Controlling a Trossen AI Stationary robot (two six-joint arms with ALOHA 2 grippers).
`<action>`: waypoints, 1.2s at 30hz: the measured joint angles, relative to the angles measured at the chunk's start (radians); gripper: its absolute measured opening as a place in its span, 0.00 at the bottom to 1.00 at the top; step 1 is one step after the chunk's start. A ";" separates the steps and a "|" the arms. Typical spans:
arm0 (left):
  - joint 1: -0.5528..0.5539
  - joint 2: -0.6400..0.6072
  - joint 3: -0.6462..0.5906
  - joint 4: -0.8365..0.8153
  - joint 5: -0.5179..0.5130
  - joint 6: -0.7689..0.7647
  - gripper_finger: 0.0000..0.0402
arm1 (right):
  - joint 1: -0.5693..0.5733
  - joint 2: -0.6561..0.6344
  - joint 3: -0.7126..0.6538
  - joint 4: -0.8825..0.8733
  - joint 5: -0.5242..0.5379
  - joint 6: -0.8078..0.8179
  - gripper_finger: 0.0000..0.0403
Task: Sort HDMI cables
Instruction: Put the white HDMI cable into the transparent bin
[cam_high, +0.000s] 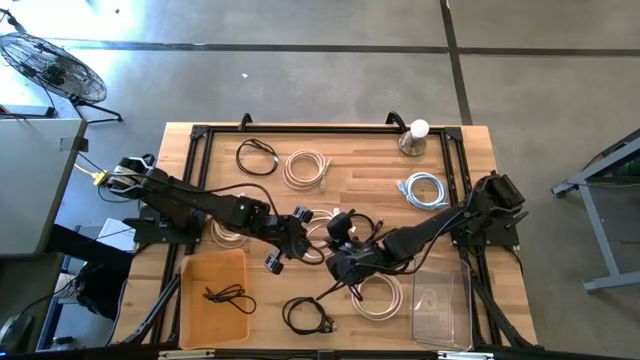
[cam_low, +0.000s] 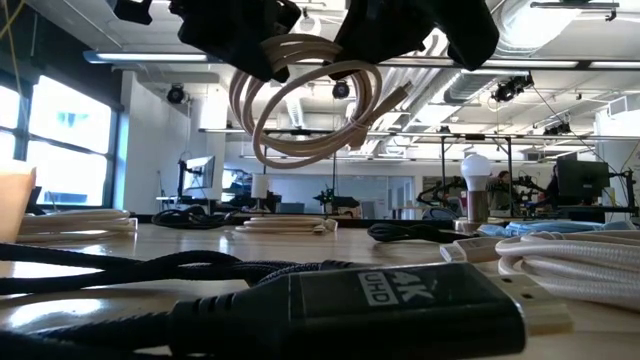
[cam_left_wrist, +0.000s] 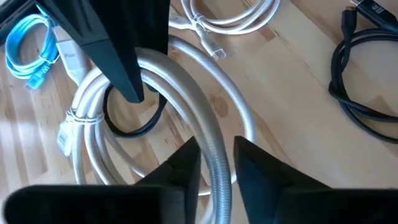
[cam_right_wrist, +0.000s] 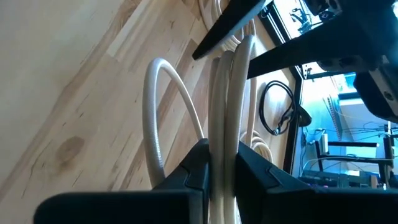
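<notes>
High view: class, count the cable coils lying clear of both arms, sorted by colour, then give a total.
Black coils: 3
Cream coils: 2
Pale blue coils: 1
Total: 6
Coils beneath the arms are too hidden to count.

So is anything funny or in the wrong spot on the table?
Yes: one cream cable coil hangs in the air above the middle of the table, gripped by the right tool while the left tool opens around it. Also, a lone black cable lies in the orange bin, while the clear bin seems empty.
</notes>
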 joint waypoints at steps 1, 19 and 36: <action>0.000 0.000 0.000 0.000 0.000 0.002 0.26 | 0.000 0.000 0.000 0.000 -0.004 0.000 0.09; 0.000 0.000 0.002 0.045 -0.056 0.003 0.45 | 0.038 -0.066 0.001 -0.413 0.157 0.380 0.09; 0.000 0.000 0.002 0.038 -0.056 0.003 0.45 | 0.224 -0.376 0.106 -0.831 -0.298 1.177 0.09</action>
